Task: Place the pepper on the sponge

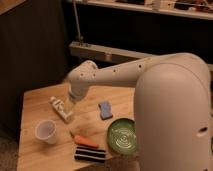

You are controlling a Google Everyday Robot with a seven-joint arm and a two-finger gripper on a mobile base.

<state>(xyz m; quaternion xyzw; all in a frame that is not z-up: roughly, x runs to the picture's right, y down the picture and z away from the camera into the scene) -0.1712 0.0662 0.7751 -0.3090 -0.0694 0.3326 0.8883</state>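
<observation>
The pepper, a small orange-red tapered vegetable, lies on the wooden table near the front, just behind a black-and-white striped block. The light-blue sponge lies flat further back and to the right, nothing on it. My gripper hangs at the end of the white arm, left of the sponge and well above a small white bottle. It is well behind the pepper and holds nothing that I can see.
A green bowl sits right of the pepper, close to the sponge. A white cup stands at the front left. The robot's large white body fills the right side. A dark shelf unit stands behind the table.
</observation>
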